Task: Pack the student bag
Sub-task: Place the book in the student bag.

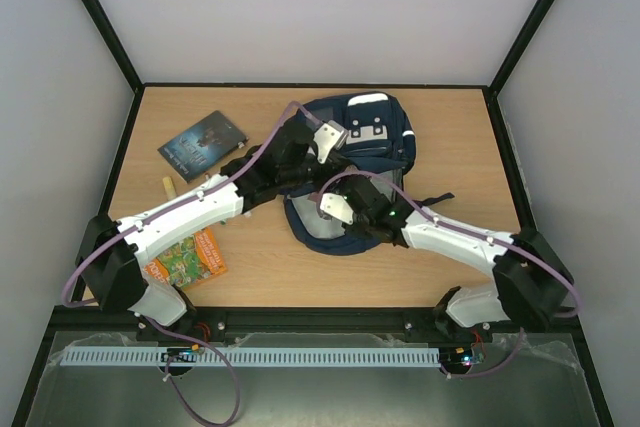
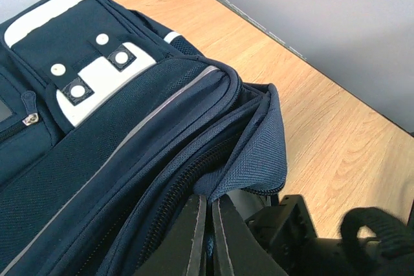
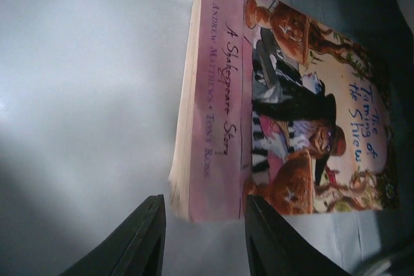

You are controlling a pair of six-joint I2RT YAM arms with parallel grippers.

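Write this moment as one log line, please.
left hand: shut on backpack flap | right hand: open, astride pink book in backpack | dark book: on table

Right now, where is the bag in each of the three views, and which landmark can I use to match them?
Top: the bag lies near the middle of the picture.
Left wrist: it fills the left and centre.
Right wrist: only pale lining around a book, seemingly the bag's inside; I cannot confirm.
Landmark: the white buckle patch, seen in the top and left wrist views.
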